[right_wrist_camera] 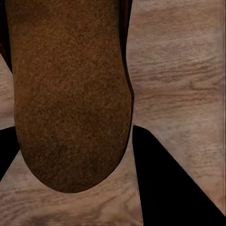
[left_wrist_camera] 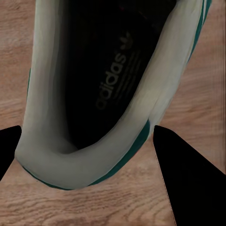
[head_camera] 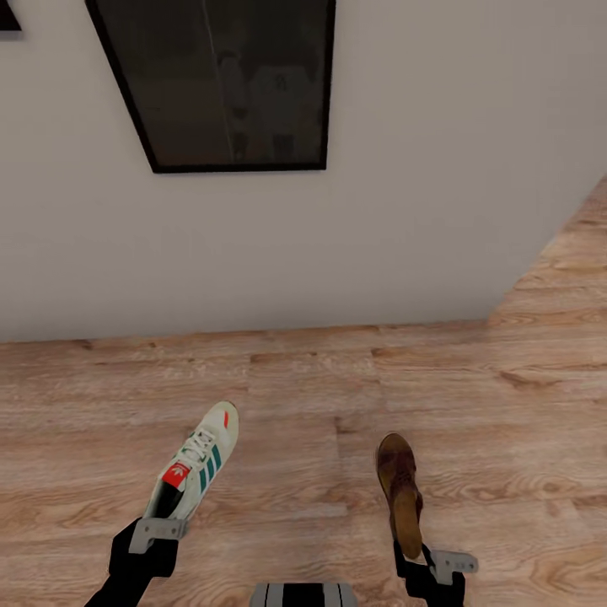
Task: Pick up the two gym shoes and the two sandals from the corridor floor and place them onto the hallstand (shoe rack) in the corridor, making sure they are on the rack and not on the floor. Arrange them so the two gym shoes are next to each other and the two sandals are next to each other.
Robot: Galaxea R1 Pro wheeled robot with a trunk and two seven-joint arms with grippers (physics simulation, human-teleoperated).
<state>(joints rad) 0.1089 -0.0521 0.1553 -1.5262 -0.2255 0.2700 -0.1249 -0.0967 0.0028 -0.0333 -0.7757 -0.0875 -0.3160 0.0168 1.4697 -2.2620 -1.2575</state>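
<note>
Left gripper (head_camera: 158, 531) clamps 1 gym shoe (head_camera: 196, 462) by its heel; right gripper (head_camera: 430, 563) clamps 1 sandal (head_camera: 399, 489) by its heel end. Both are carried above the floor (head_camera: 303, 396), likely toward the rack.

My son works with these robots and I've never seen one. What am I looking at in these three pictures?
This is a simulated two-armed robot on wheels. The big picture comes from a camera on its head, looking down at a wooden floor and a pale wall with a dark framed picture. The other two pictures come from cameras near each gripper. The left gripper holds a white sneaker with green stripes by its heel; the left wrist view looks into that shoe. The right gripper holds a brown sandal, whose suede footbed shows in the right wrist view.
</note>
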